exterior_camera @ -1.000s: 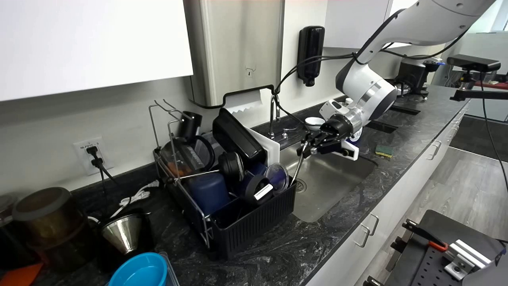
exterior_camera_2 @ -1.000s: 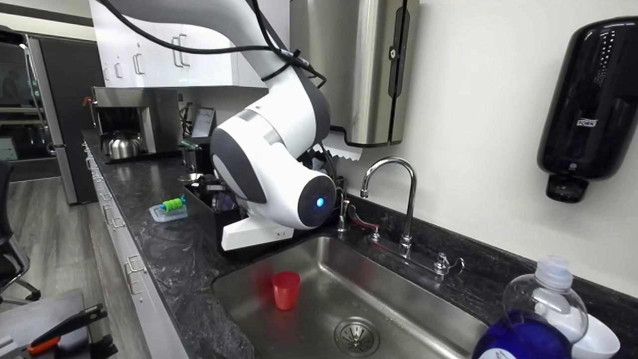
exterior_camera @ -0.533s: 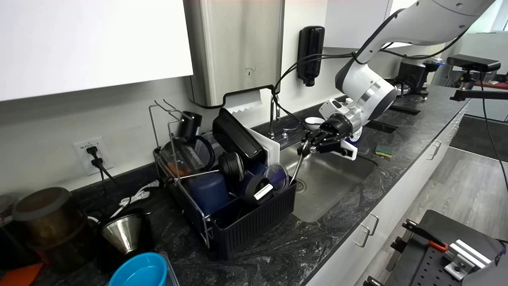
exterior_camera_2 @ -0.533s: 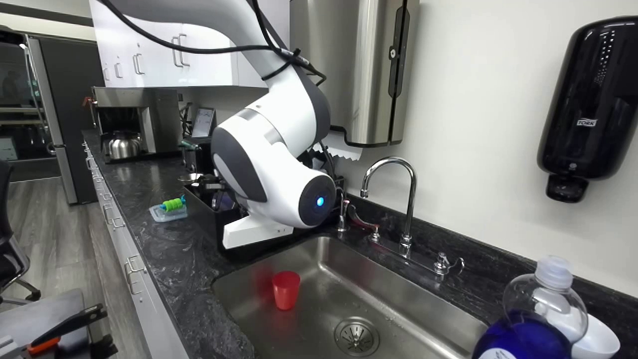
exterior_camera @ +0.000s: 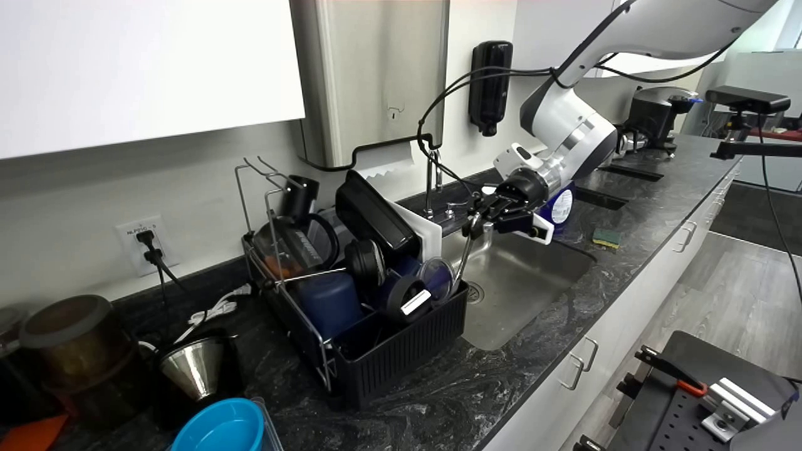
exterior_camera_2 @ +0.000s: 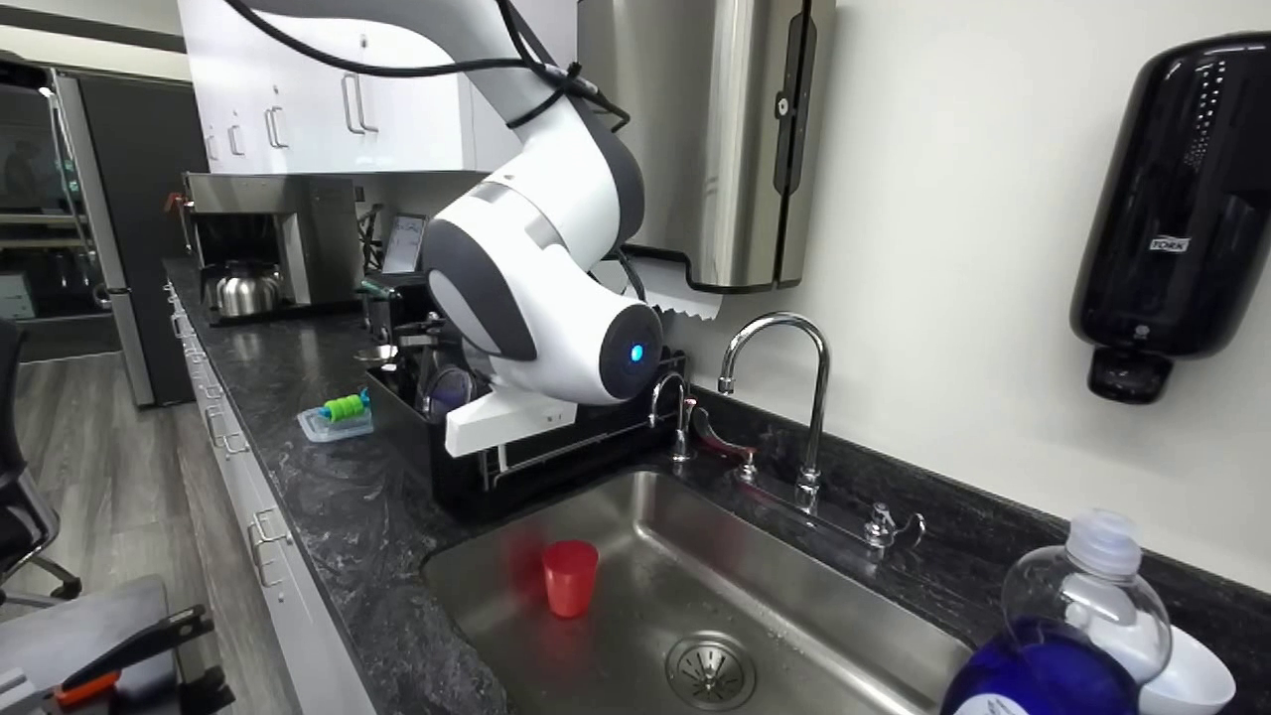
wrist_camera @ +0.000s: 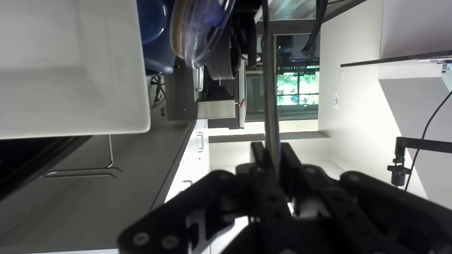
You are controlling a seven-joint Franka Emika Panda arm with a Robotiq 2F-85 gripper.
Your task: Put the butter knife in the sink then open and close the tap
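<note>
Butter knife (wrist_camera: 270,84), one: pinched by the gripper (wrist_camera: 273,151), tilted, lower end at the edge of the black dish rack (exterior_camera: 407,354). Best drawn up lengthwise until fully freed, then lowered deep into the steel sink (exterior_camera_2: 794,655) before release.

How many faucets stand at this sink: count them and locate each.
2: the tall chrome gooseneck faucet behind the sink, and the smaller chrome gooseneck faucet by the sink's back corner nearest the black dish rack. None seems hidden.
</note>
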